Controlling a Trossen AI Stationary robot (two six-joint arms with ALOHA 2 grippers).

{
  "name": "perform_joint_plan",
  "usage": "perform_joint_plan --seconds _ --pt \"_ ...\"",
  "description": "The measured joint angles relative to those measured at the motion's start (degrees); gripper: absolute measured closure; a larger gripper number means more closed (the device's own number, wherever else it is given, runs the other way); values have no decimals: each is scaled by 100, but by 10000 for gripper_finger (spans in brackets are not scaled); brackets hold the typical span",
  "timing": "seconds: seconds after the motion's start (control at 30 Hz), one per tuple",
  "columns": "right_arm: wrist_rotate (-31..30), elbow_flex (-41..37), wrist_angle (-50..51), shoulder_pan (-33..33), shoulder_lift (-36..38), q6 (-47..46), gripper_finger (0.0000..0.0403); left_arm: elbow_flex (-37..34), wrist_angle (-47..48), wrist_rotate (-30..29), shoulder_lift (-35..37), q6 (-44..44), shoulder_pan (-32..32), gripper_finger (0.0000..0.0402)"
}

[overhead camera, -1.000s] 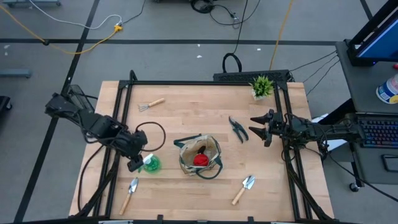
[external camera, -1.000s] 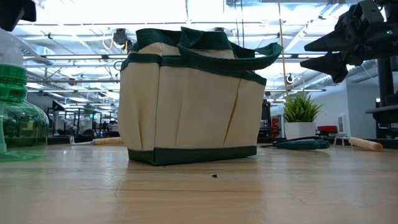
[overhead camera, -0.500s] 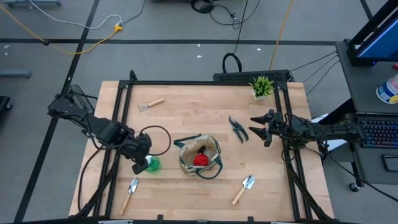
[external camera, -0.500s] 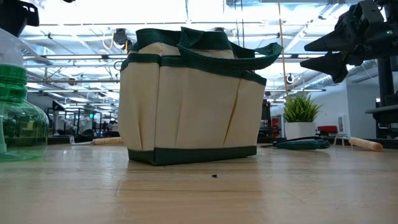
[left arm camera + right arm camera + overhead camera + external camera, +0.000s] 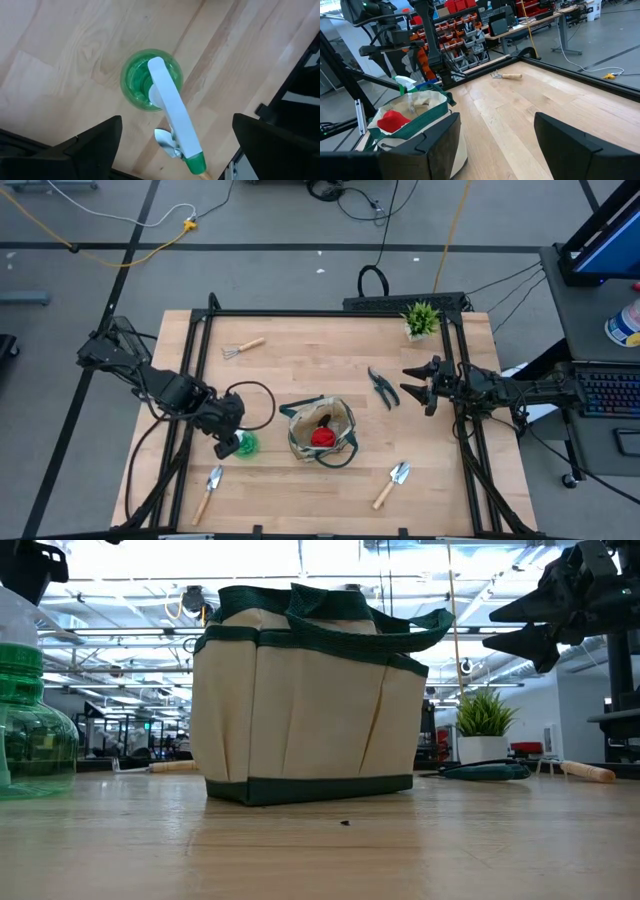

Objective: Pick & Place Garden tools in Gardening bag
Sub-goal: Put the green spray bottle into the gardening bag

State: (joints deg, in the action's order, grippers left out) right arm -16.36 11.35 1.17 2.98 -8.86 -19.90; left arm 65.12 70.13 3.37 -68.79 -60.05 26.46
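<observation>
The beige gardening bag (image 5: 322,432) with green trim stands on its base mid-table, a red glove (image 5: 322,437) inside it. A green spray bottle (image 5: 152,85) with a white head (image 5: 172,117) stands upright on the wood left of the bag. My left gripper (image 5: 176,120) hangs open above it, pointing steeply down, one finger on either side of the head and clear of it. The rake (image 5: 243,347), the shears (image 5: 381,387) and two trowels (image 5: 209,491) (image 5: 392,483) lie flat on the table. My right gripper (image 5: 415,385) waits open and level at the right, beside the shears.
A small potted plant (image 5: 421,320) stands at the far right corner. A black frame (image 5: 330,313) rims the table. My left arm's cable loops (image 5: 250,402) over the wood left of the bag. Bare wood lies between the bag and the rake.
My left gripper has tipped a little steeper and edged toward the table's right, over the spray bottle, then held still. It has stayed open. Nothing on the table has moved.
</observation>
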Motion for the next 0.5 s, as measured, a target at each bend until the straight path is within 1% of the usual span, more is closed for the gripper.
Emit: perform_joint_plan --seconds 0.13,0.37,0.5 --pt "0 0 0 0 0 0 154 0 0 -27 -3 -290 0 18" --pt "1 0 15 0 0 1 154 0 33 -38 -136 -292 31 29" --pt "0 0 46 0 0 2 154 -2 35 -46 -256 -243 54 26"
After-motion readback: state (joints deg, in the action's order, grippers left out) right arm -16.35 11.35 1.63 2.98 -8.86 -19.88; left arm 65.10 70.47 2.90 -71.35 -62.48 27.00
